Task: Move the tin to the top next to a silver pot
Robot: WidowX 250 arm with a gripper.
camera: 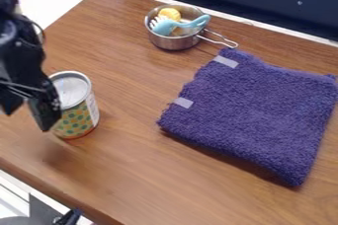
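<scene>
Though wide apart, the jaws point(27, 120) downward near the tin point(79, 108), arm point(17, 51) at the view's left edge.

I read this as a robot lab or workshop, though I can't be certain of the room. At nine o'clock in my camera view, a black robot arm point(19, 54) hangs over a wood-grained tabletop point(165, 169), and from near twelve round to two a dark blue panel point(244, 4) with small pale spots runs behind it. The kitchen touch on my bench comes from a small silver pot point(173, 42) at twelve, holding a light blue utensil point(165, 26), and a purple cloth point(257, 110) around three to four.
</scene>
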